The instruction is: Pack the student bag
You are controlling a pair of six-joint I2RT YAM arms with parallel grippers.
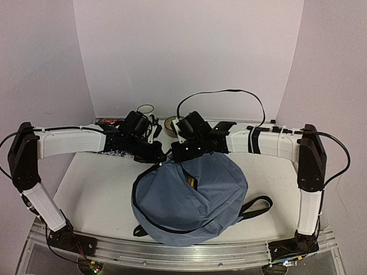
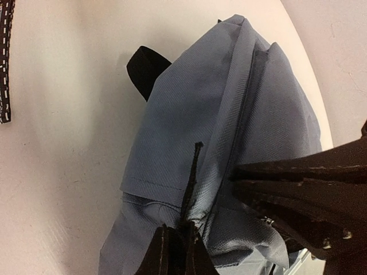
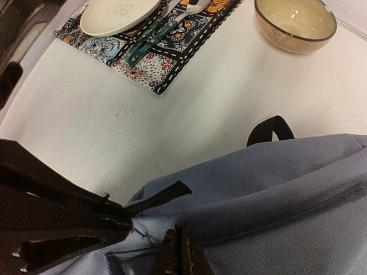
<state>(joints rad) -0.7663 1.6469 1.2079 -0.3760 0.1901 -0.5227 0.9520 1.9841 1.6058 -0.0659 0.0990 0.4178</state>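
Student bag (image 1: 189, 197) top edge hidden behind left fingers (image 2: 163, 258), right fingers (image 3: 169, 258).

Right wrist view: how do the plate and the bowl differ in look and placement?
The plate is white and shallow; the bowl is tan, speckled and deep. The plate sits on the patterned placemat; the bowl stands on the bare table. Cutlery lies beside the plate, none by the bowl. Both are round, upright and look empty.
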